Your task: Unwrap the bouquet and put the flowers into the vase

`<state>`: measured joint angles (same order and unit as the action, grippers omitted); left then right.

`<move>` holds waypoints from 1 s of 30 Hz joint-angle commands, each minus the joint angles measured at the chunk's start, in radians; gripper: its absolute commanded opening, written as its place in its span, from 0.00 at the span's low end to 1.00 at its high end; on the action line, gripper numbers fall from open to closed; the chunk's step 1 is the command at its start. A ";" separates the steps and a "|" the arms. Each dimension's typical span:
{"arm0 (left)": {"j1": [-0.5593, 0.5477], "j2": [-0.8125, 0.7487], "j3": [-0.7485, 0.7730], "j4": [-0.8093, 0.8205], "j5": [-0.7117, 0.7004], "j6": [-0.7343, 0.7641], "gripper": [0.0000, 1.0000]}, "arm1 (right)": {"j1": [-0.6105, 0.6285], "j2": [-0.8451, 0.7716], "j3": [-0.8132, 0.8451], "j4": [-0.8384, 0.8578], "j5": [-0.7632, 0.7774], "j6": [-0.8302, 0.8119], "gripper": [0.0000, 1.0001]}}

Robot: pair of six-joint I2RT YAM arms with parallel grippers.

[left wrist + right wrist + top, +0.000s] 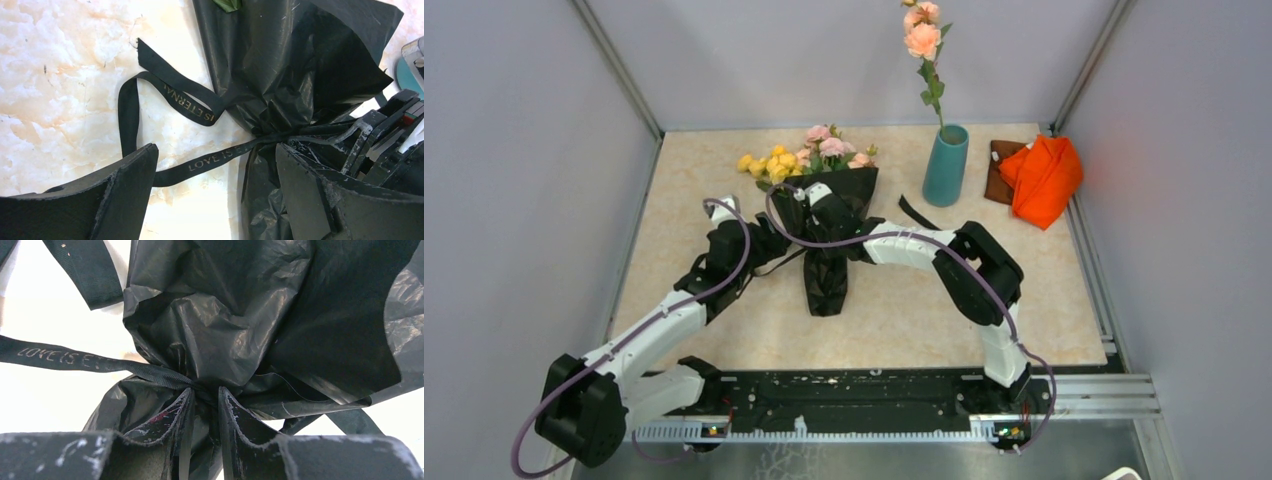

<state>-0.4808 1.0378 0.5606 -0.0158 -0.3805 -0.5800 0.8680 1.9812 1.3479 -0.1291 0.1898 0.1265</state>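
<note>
Your bouquet (827, 275) lies in the middle of the tabletop (1044, 300), its flowers (809, 155) pointing away from the arm bases and its ribbon (200, 163) knotted round the waist of the wrap. Your right jaws pinch that gathered waist at the knot. Your left jaws stand spread wide, straddling the ribbon's loose tail. The vase (945, 165) stands upright to the right, apart.

Glossy crinkled blk plastic wrap (225, 315), matt woven cloth ribbon (185, 100), smooth marble-look table (60, 75).
</note>
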 commanded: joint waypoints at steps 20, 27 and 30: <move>-0.002 0.231 0.064 0.160 0.076 0.027 0.94 | -0.012 -0.189 -0.074 0.040 -0.006 0.040 0.00; -0.003 0.343 0.145 0.230 0.160 -0.009 0.94 | -0.012 -0.341 -0.143 0.031 -0.004 0.038 0.00; -0.006 0.355 0.189 0.225 0.177 -0.008 0.94 | -0.011 -0.352 -0.156 0.027 -0.007 0.036 0.00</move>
<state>-0.4812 1.3838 0.6815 0.1490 -0.2523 -0.5758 0.8608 1.6863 1.2034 -0.1268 0.1875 0.1570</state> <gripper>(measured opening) 0.936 0.006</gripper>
